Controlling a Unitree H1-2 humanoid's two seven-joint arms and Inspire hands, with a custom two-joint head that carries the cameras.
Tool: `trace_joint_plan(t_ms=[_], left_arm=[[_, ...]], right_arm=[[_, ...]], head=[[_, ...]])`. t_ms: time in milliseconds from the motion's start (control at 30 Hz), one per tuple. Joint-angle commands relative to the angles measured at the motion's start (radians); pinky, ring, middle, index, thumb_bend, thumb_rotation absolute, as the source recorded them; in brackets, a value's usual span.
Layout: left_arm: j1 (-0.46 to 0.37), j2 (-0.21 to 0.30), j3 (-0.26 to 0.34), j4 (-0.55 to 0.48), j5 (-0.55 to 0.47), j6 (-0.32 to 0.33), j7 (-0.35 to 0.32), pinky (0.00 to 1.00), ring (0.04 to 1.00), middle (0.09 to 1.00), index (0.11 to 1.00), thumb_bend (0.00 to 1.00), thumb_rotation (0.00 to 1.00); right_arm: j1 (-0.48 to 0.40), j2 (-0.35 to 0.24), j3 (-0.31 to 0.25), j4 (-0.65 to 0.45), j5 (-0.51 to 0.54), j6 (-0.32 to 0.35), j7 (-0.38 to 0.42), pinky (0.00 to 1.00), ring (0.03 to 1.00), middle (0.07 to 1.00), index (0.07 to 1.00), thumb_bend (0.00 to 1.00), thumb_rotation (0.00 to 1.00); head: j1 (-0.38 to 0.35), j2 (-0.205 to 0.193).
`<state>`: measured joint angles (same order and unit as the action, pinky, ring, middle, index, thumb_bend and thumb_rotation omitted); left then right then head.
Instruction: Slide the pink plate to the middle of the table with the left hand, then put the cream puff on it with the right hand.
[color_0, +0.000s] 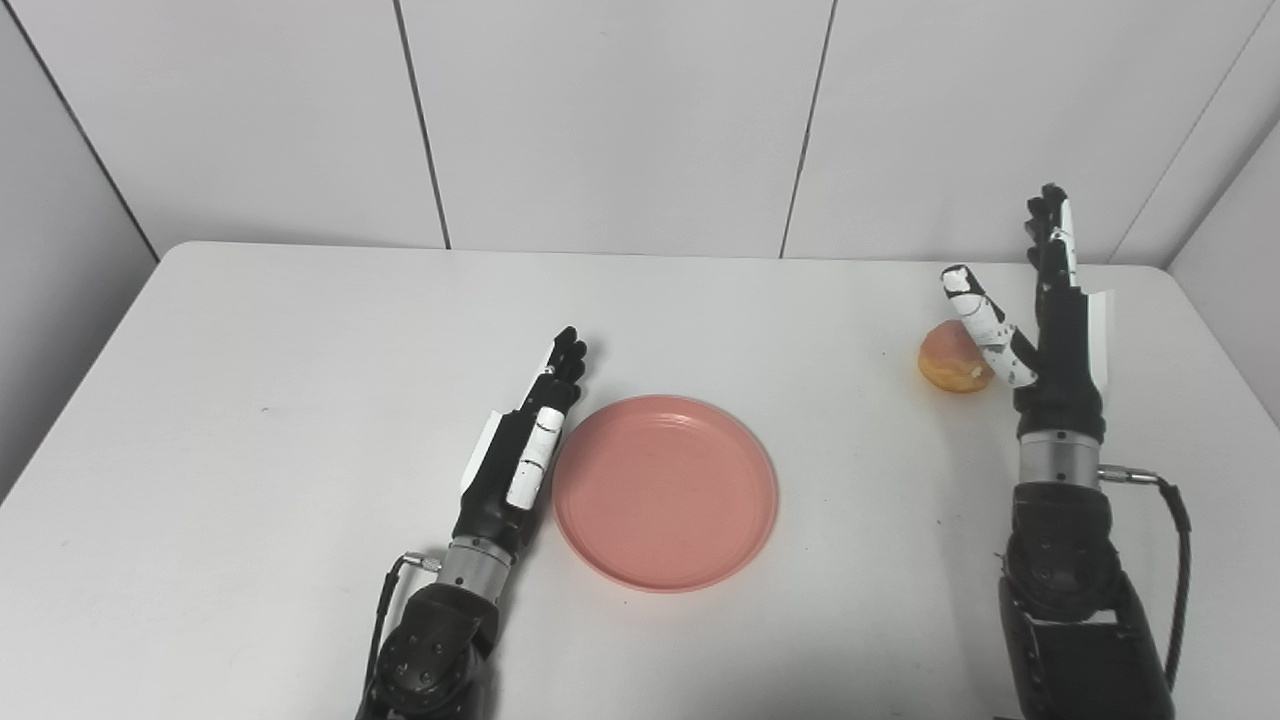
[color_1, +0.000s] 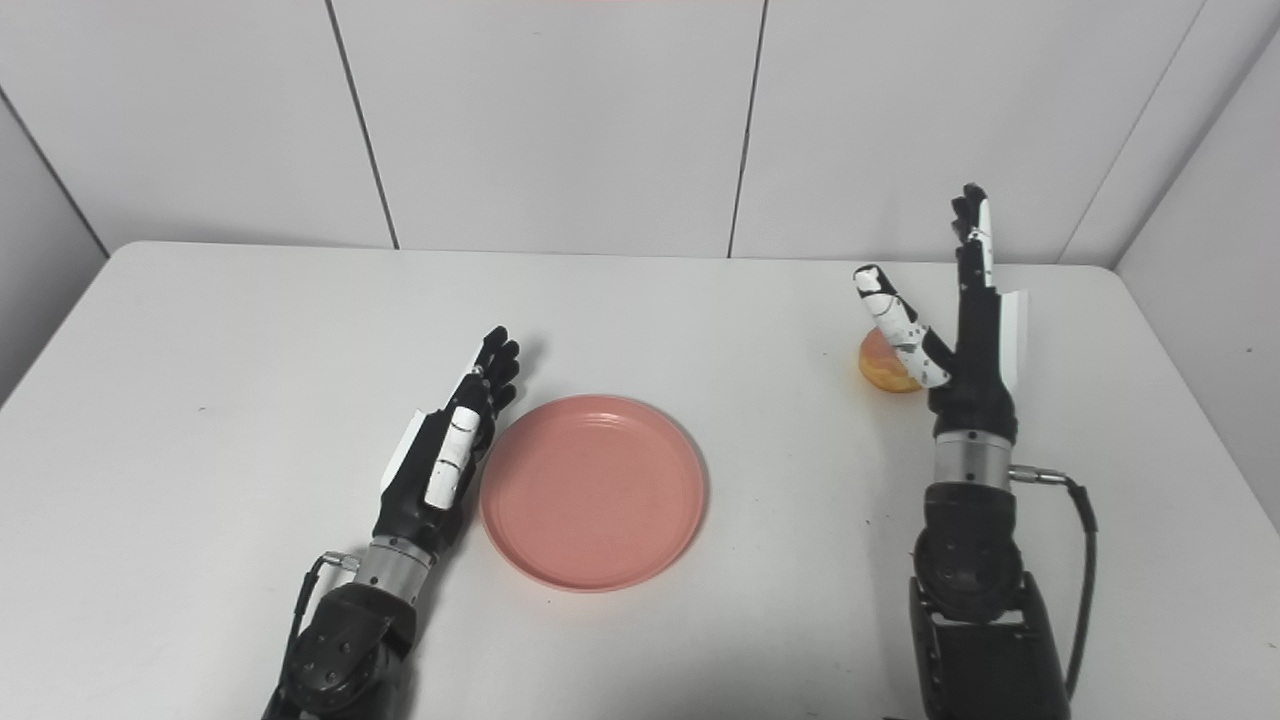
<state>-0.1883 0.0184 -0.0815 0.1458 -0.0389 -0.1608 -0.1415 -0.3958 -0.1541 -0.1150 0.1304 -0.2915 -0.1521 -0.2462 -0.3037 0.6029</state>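
Nearest me, pink plate (color_0: 665, 492) sits mid-surface; left hand (color_0: 522, 452) flat, empty. Next: right hand (color_0: 1040, 330), fingers wide, must close on cream puff (color_0: 948, 358).

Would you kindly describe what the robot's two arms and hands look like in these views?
Both arms are black, with bulky rounded wrist housings and a silver metal collar below each hand. The left hand and right hand are black with white plates on the thumb and along the outer edge. A thin black cable with a silver plug loops from each wrist collar.
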Motion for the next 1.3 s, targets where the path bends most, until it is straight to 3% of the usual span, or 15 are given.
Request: trace_joint_plan(t_ms=[0,467,667,1000,1267], left_arm=[[0.056,0.011,0.007,0.019,-0.011,0.008,-0.006,1.00,1.000,0.991,0.986,0.59,1.00],[0.056,0.016,0.024,0.036,-0.002,0.007,0.019,1.00,0.984,0.967,0.968,0.61,1.00],[0.057,0.026,0.028,0.040,-0.004,0.008,0.013,1.00,0.987,0.965,0.967,0.59,1.00],[0.055,0.040,0.032,0.040,-0.025,0.012,-0.008,1.00,0.995,0.976,0.983,0.59,1.00],[0.059,0.042,0.032,0.031,-0.025,0.020,-0.008,1.00,0.995,0.975,0.982,0.62,1.00]], right_arm=[[-0.047,-0.030,-0.014,-0.014,-0.002,0.019,-0.006,0.94,0.943,0.943,0.968,0.63,0.73],[-0.076,-0.076,-0.022,0.067,-0.022,0.040,-0.016,0.91,0.941,0.944,0.960,0.65,0.60],[-0.080,-0.096,-0.002,0.100,-0.082,0.109,-0.018,0.84,0.930,0.971,0.964,0.67,0.52],[-0.105,-0.118,0.055,0.188,-0.176,0.210,-0.022,0.82,0.934,0.977,0.963,0.76,0.44],[-0.130,-0.137,0.086,0.222,-0.200,0.266,-0.011,0.82,0.929,0.961,0.955,0.77,0.40]], head=[[0.001,0.001],[-0.034,-0.009],[-0.061,-0.015],[-0.080,-0.002],[-0.073,0.008]])
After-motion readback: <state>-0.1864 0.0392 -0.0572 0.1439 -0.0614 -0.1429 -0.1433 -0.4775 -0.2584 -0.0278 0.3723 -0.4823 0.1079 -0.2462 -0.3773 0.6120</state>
